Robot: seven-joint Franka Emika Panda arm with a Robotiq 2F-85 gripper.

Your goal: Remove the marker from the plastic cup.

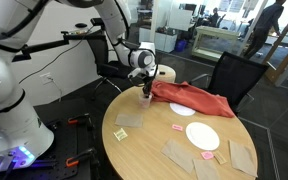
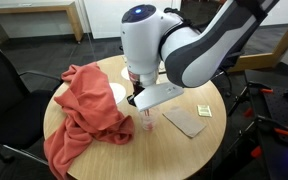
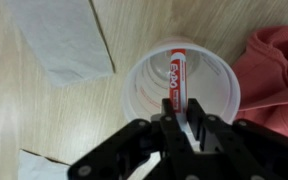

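Wrist view looks into the plastic cup (image 3: pixel 144 88) beside the red cloth (image 3: pixel 274 70). The red marker (image 3: pixel 177 70) leaning inside looks light, stiff and slick. The gripper (image 3: pixel 182 108) straddles its upper end, the best hold; it pinches the marker now.

The marker (image 3: pixel 176 72) in the plastic cup (image 3: pixel 136 90) bears white lettering on red, seemingly "EXPO".

My spot: round wood table (image 1: pixel 156 142), with a black chair (image 1: pixel 234 72) pulled up to it, seen in both exterior views. Dark floor (image 1: pixel 79 100) all round. White wall (image 1: pixel 39 25) on one side, glass partitions (image 1: pixel 219 40) at the back, bright daylight behind them. Light wood cabinet (image 2: pixel 34 20) by the floor.
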